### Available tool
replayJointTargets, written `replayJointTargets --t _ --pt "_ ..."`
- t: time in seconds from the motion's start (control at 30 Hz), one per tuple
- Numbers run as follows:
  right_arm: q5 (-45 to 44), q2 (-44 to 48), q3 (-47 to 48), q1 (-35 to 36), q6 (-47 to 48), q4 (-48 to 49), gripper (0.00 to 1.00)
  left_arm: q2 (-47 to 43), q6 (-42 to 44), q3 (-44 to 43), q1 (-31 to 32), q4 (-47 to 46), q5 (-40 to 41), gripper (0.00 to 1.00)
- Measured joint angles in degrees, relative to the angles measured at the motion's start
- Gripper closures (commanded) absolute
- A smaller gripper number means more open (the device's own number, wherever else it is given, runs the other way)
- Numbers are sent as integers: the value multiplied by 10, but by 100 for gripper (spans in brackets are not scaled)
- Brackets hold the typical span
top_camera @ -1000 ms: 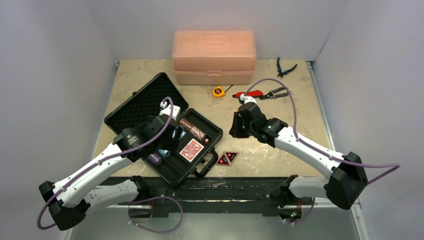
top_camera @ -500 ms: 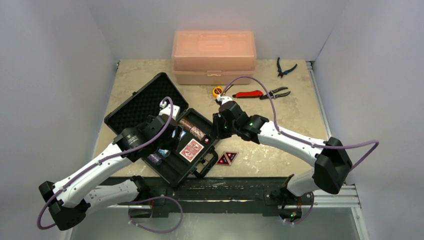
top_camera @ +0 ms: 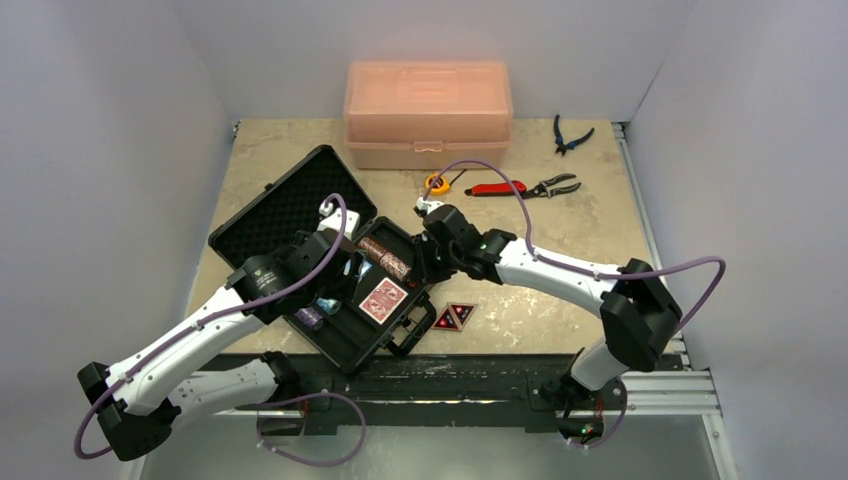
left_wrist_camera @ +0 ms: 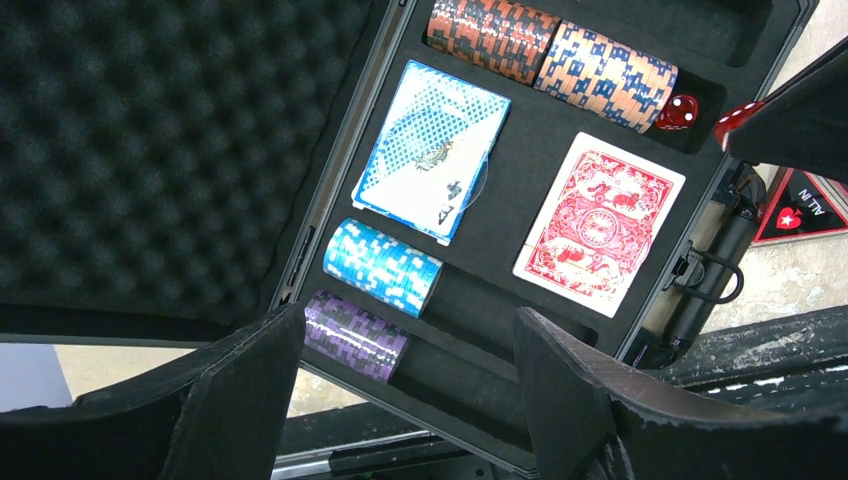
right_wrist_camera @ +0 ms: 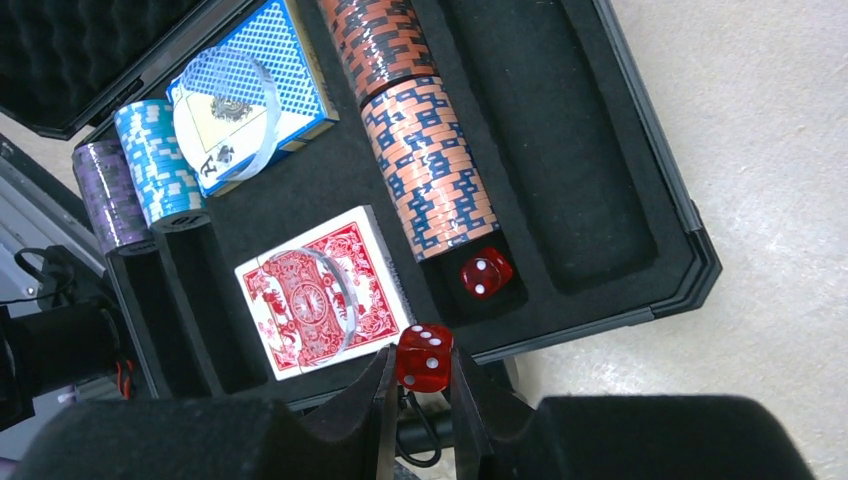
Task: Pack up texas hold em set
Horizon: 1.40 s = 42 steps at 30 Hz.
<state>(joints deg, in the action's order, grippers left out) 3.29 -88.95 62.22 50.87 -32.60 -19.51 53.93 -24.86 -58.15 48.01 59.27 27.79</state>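
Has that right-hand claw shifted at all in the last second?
Yes. The right gripper swung left, from right of the yellow tape measure to the edge of the open black case, holding a red die.

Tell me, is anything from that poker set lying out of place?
Yes: the two black-red triangles lie on the table, outside the open case, near its handle. The right gripper pinches one red die over it.

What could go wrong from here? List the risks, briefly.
The right gripper pinches the red die at the very tips; it could slip out and bounce off the red deck.
It hangs short of the second die in the case; released now, it would likely land away from it.
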Motion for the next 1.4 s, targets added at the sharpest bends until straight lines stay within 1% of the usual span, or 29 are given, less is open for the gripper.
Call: replayJointTargets --t 0.77,1.4 --pt "23 -85 23 1 9 19 100 8 3 0 0 0 1 26" --pt "4 -115 50 1 23 15 100 15 5 0 0 0 2 29"
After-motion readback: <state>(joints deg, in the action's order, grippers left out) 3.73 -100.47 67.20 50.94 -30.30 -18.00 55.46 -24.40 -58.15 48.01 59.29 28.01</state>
